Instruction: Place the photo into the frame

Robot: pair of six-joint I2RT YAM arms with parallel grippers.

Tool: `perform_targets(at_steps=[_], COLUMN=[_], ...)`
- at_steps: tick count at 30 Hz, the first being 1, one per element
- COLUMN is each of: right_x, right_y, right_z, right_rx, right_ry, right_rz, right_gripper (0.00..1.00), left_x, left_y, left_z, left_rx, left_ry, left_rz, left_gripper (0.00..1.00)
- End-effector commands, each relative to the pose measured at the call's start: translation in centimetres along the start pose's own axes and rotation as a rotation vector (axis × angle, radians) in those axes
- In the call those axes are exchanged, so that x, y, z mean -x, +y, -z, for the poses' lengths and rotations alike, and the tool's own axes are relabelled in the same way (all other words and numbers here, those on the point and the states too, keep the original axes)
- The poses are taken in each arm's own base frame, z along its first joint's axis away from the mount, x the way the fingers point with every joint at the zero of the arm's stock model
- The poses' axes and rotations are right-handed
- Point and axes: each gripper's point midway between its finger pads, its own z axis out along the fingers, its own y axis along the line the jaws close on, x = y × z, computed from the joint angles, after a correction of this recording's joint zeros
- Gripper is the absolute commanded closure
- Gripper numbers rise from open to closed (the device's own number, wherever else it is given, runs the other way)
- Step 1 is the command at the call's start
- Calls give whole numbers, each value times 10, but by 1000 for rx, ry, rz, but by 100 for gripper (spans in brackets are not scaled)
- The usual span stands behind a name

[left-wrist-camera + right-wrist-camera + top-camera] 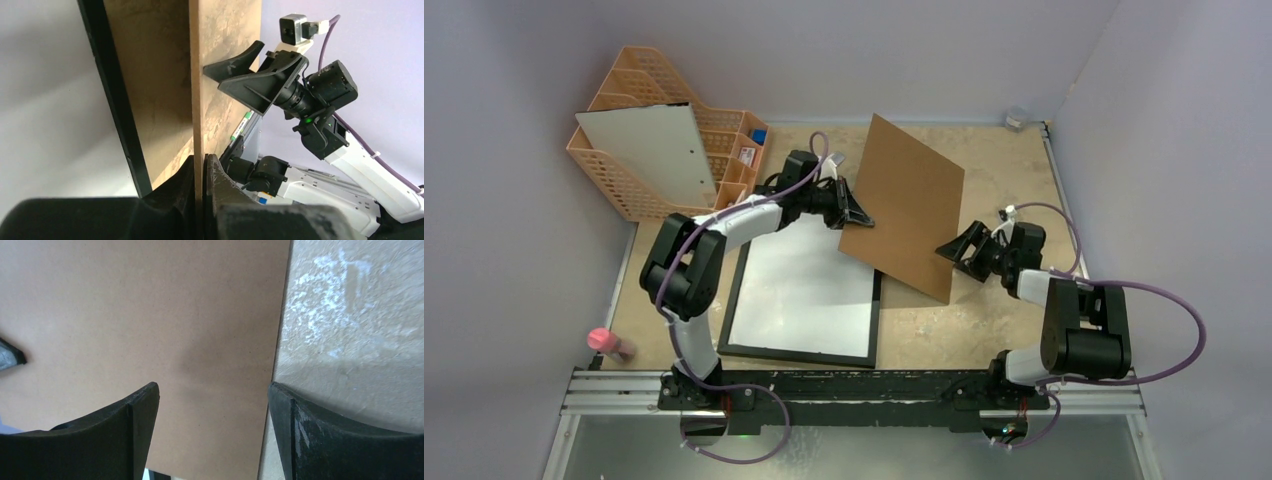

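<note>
The black-bordered frame (739,300) lies flat on the table with a white surface inside it. Its black edge also shows in the left wrist view (112,90). My left gripper (859,215) is shut on the left edge of the plain brown backing board (909,205) and holds it tilted above the frame's right side. In the left wrist view (204,170) the jaws pinch the board edge-on (196,75). My right gripper (954,250) is open and empty, close to the board's right edge. In the right wrist view (214,405) the board (150,315) lies ahead of the gripper. The sunflower photo is out of view.
An orange basket organiser (624,190) stands at the back left with a white board (649,150) leaning in it. A pink object (609,343) lies at the table's left front edge. A small object (1017,118) sits at the back right corner.
</note>
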Motion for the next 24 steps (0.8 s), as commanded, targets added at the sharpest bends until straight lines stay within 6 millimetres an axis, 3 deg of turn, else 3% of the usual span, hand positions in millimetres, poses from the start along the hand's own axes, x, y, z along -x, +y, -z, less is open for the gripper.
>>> perform_targets(at_steps=[1, 5, 14, 17, 21, 24], right_x=[-33, -11, 52, 61, 80, 92], right_y=[-1, 15, 105, 145, 215, 244], right_z=[4, 5, 21, 43, 99, 121], right_rx=[5, 41, 363, 526, 772, 829], right_ry=[113, 33, -83, -79, -208, -248], right_rz=[-92, -97, -87, -66, 119, 189], right_gripper=[18, 14, 5, 6, 11, 11], left_x=[18, 34, 45, 45, 50, 54], left_y=[-41, -63, -147, -168, -184, -187], left_z=[9, 26, 76, 95, 123, 140], left_rx=[-98, -161, -366, -418, -468, -478], left_ry=[6, -8, -6, -13, -29, -45], left_rz=[-143, -185, -279, -315, -356, -387], left_gripper=[100, 100, 100, 100, 100, 100])
